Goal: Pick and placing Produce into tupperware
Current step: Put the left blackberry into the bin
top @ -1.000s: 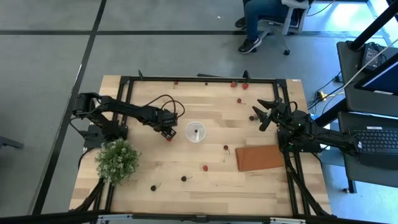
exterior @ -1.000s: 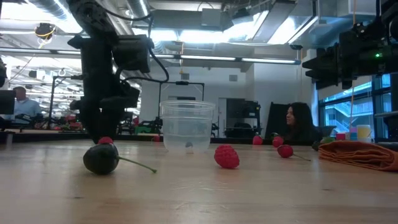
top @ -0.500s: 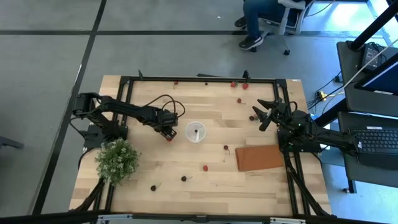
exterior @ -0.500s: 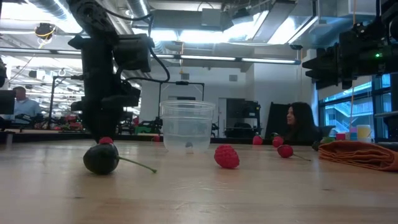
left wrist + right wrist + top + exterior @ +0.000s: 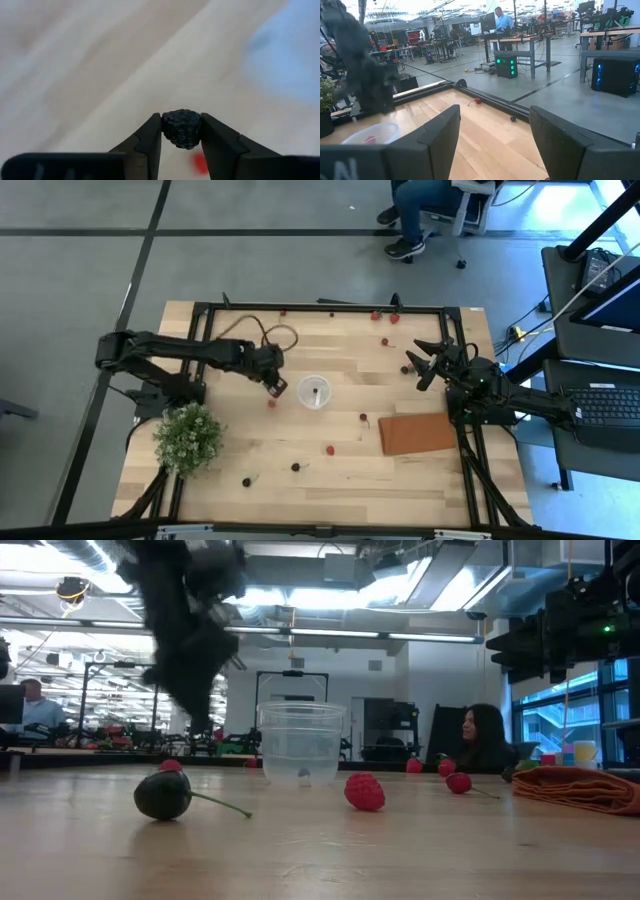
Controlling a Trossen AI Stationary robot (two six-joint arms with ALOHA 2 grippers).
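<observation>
My left gripper (image 5: 181,131) fingers pinch a dark berry (image 5: 181,128) just left of the tupperware (image 5: 314,392) at table center, while my right gripper (image 5: 424,363) waits spread wide near the right edge.

The tupperware (image 5: 314,392) stands mid-surface (image 5: 330,480). The left end effector (image 5: 277,386) is just left of it; the mat (image 5: 418,434) lies to its right, the bush (image 5: 188,437) at the left front.
</observation>
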